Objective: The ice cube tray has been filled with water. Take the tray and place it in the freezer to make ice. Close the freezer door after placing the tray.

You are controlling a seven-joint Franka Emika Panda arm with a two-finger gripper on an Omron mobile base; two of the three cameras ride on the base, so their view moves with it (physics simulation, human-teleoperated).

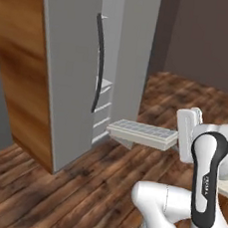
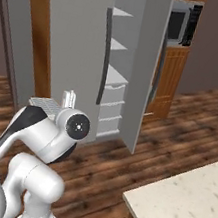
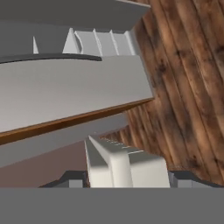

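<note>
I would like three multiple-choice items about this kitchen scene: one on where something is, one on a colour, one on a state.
1. Where is the ice cube tray?
A. on a freezer shelf
B. in the air in front of the open freezer, carried by the arm
C. on the floor

2. What colour is the tall door with the long curved handle?
A. grey
B. brown
C. blue

3. What is the state of the claw?
A. wide open and empty
B. shut on the ice cube tray
C. shut on the handle

Key: 1 B, the left base view shows the tray level above the wood floor, short of the white shelves. 2 A, the door is flat grey in both base views. 3 B, the hand view shows the tray's end between the finger tips.
</note>
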